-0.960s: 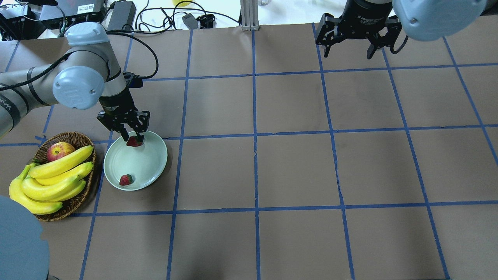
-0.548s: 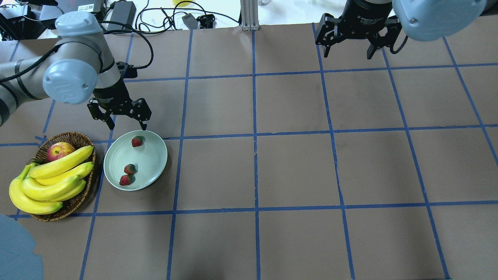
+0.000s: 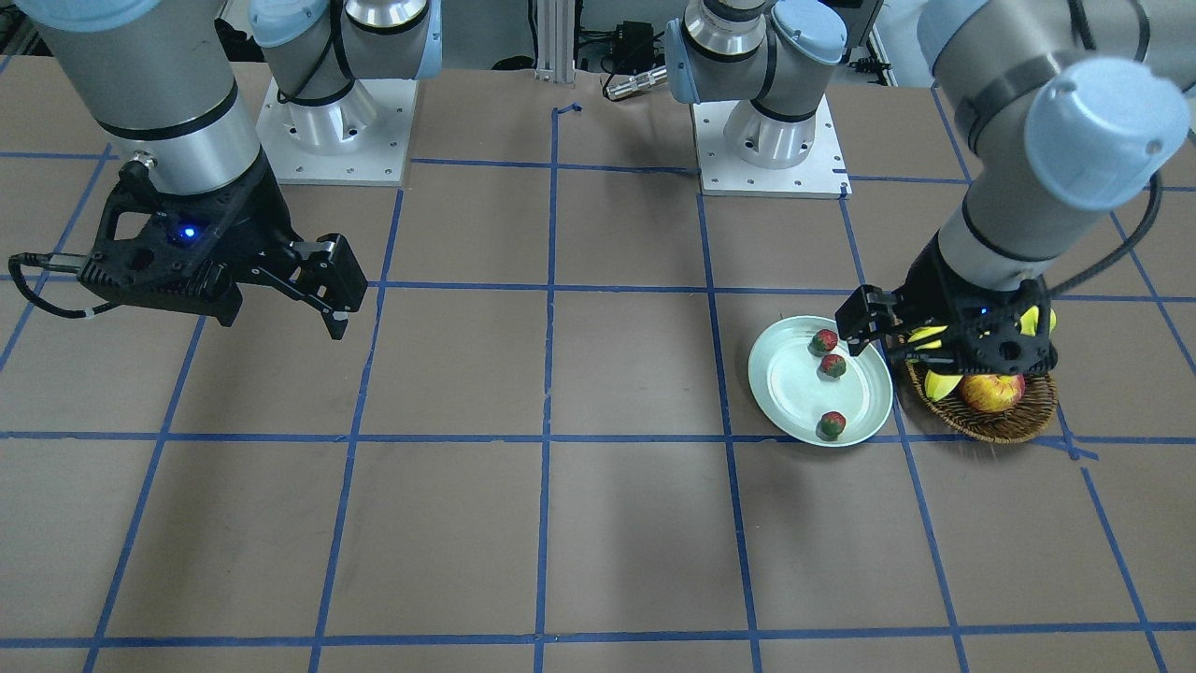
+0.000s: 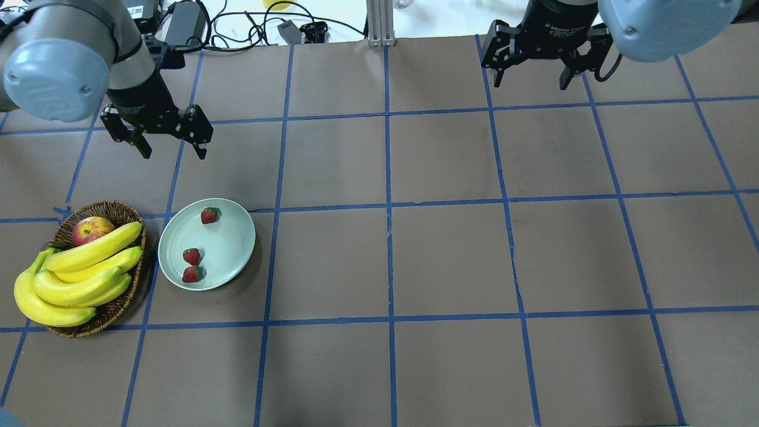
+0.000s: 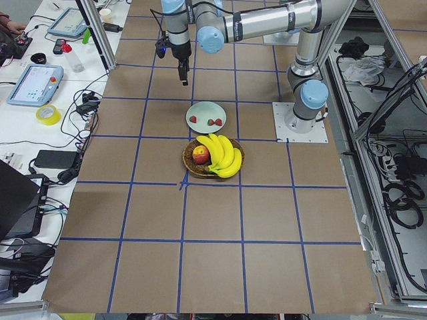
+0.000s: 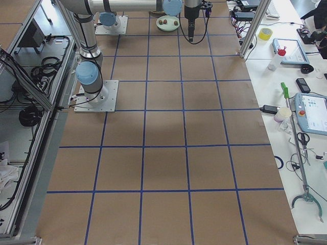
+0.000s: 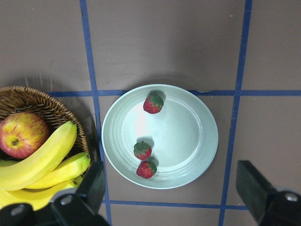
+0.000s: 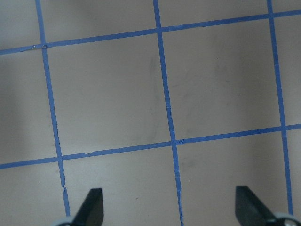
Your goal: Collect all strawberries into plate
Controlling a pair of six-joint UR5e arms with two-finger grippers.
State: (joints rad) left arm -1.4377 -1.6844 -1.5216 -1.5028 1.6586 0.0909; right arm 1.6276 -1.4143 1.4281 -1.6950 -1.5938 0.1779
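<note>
Three strawberries (image 4: 191, 256) now lie in plate (image 4: 232, 244); left gripper (image 4: 174, 154), fingers apart, empty, withdraws toward 11 o'clock. Task appears complete.

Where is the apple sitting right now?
In the overhead view the apple lies near the left edge, in the wicker basket beside the bananas, just left of the plate.

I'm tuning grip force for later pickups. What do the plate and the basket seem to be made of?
The plate: smooth pale mint surface with a soft sheen and moulded concentric rings; likely plastic or glazed ceramic, which one is unclear. The basket: matte brown woven strands, apparently wicker.
</note>
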